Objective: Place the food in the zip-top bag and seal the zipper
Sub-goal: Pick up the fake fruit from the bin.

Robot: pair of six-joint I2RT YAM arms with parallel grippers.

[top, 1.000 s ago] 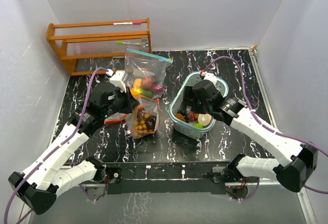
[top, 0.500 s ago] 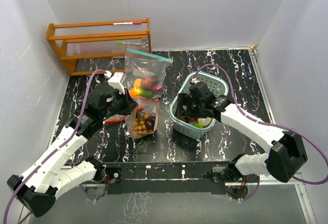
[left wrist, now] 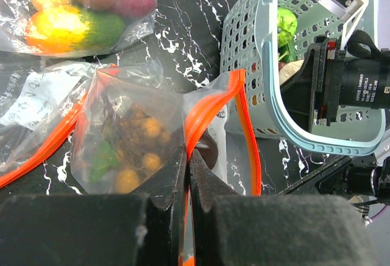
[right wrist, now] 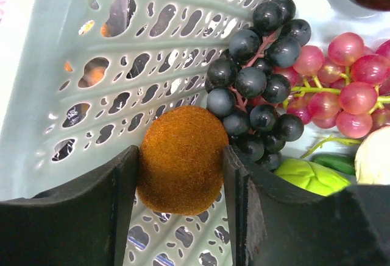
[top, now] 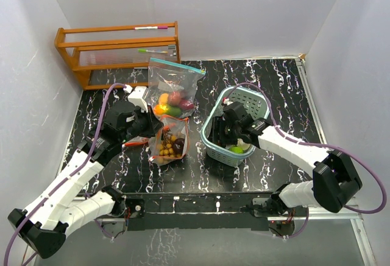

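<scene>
The zip-top bag (top: pixel 171 145) with an orange zipper (left wrist: pixel 211 109) lies open on the black table, with small yellow and brown food (left wrist: pixel 138 137) inside. My left gripper (left wrist: pixel 187 151) is shut on the bag's orange rim and holds it up. In the right wrist view, my right gripper (right wrist: pixel 180 153) is down inside the teal basket (right wrist: pixel 116 59), its two fingers pressed against the sides of a brown fuzzy fruit (right wrist: pixel 180 171). Dark grapes (right wrist: pixel 259 83), red grapes (right wrist: pixel 347 89) and a green piece (right wrist: pixel 308 176) lie beside it.
A second clear bag (top: pixel 175 91) with a teal zipper holds orange, red and green fruit behind the open bag. A wooden rack (top: pixel 119 50) stands at the back left. The basket (top: pixel 256 99) sits right of the bags. White walls enclose the table.
My right gripper has dropped into the basket's left side and closed from wide open onto the brown fuzzy fruit. The left gripper has kept its hold on the bag.
</scene>
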